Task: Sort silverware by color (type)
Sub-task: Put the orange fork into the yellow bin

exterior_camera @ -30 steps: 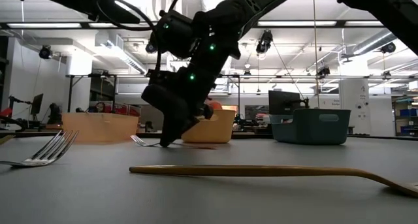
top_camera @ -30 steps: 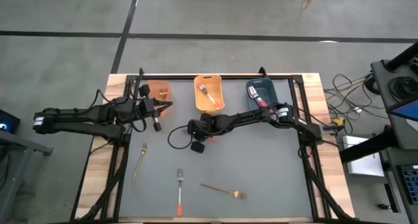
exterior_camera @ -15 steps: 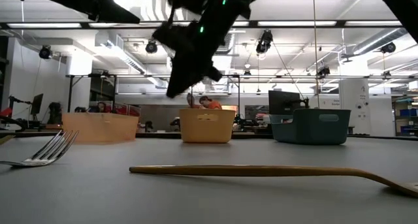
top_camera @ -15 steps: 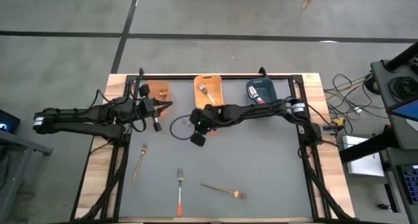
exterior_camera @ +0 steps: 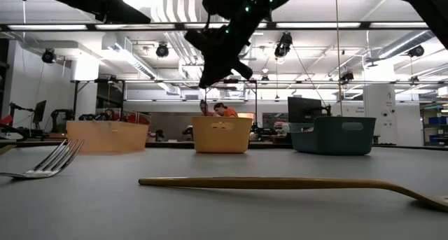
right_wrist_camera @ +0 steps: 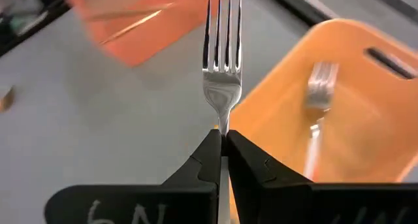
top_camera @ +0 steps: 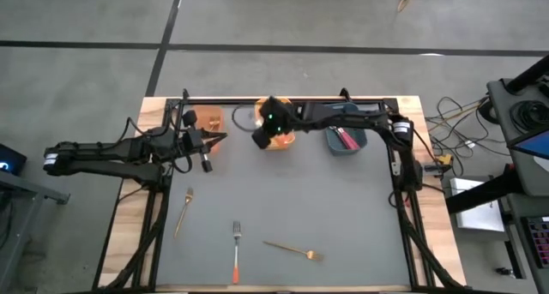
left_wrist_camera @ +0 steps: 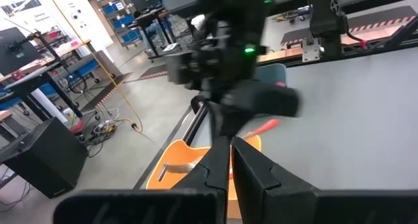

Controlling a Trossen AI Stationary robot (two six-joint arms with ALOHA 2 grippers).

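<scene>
The right gripper point(right_wrist_camera: 223, 142) hangs above the middle orange bin point(top_camera: 276, 133), its fingers clenched on the neck of a silver-tined fork point(right_wrist_camera: 222, 64) whose handle colour is hidden here; a second fork point(right_wrist_camera: 318, 100) already lies inside that bin. The left gripper point(left_wrist_camera: 230, 160) waits just beside the leftmost bin point(top_camera: 208, 118), fingers pressed together on nothing. Farther from the orange bin, on the grey mat, lie a gold fork point(top_camera: 183, 210), an orange-handled fork point(top_camera: 236, 251) and what looks like another gold fork point(top_camera: 293, 249).
</scene>
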